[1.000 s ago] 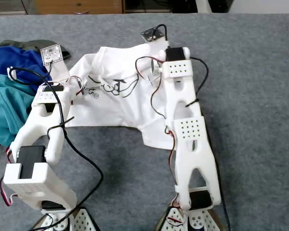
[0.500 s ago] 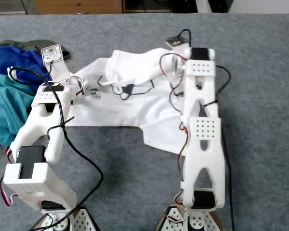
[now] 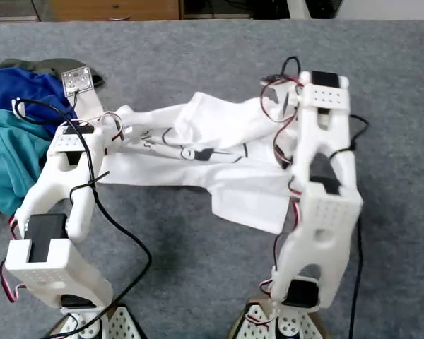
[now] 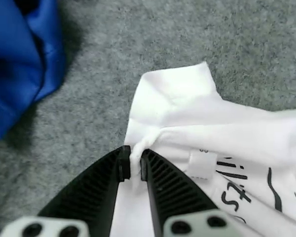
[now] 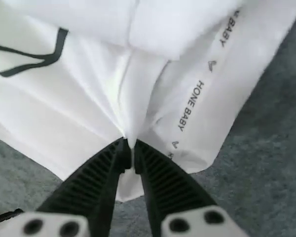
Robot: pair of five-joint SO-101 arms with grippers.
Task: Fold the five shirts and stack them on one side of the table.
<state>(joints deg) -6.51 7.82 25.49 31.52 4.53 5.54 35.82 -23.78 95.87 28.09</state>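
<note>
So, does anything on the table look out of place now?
Yes. The white shirt lies twisted and bunched, not flat, pinched by the left gripper and the right gripper. The blue shirt and teal shirt sit crumpled in a heap at the table edge.

Grey table cover [image 3: 198, 63] runs edge to edge on my overhead camera. I see the same grey cover [image 4: 187, 34] close up at the left wrist and again at the right wrist [image 5: 266, 163]. Past the far edge, on the left, is a wooden drawer front [image 3: 92, 8] with a small handle [image 3: 117, 18]. To its right is some dark furniture [image 3: 219, 7]; I can't make out what. In the far right corner is a pale panel [image 3: 381, 8].
</note>
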